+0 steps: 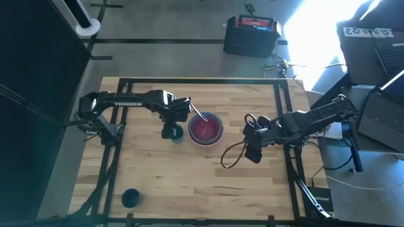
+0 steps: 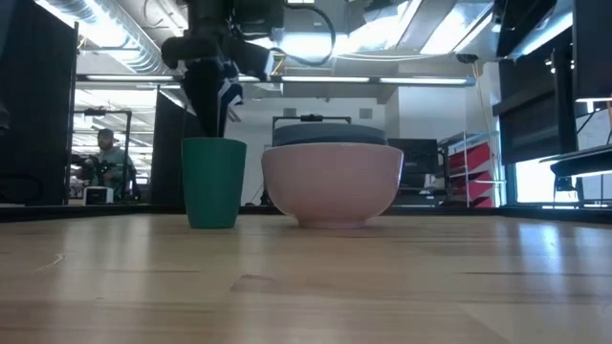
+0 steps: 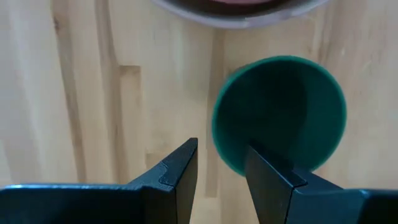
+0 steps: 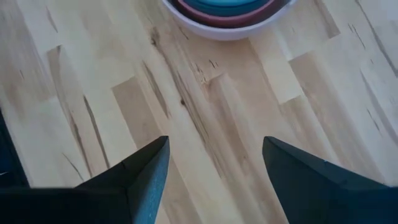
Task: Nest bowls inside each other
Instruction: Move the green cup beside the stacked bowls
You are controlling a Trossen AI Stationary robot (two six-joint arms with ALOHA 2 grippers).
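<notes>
A small dark teal cup [image 1: 177, 133] [image 2: 212, 182] [image 3: 280, 115] stands upright on the table, just left of the stack of bowls [image 1: 205, 128]. The stack's outer bowl is pale pink [image 2: 332, 182], with a red one and a blue one [image 4: 230, 7] inside it. My left gripper [image 2: 216, 126] [image 3: 222, 165] points down, open, just above the teal cup's rim, one finger over its hollow and one outside. A second teal cup [image 1: 130, 198] stands near the table's front left. My right gripper [image 1: 252, 154] [image 4: 214, 162] hangs open over bare wood, right of the stack.
A black cable [image 1: 228, 156] loops over the table beside my right gripper. Black frame rails [image 1: 120, 94] run along the table's edges. In the room behind the table a person [image 2: 103, 153] shows at the far left of the low view.
</notes>
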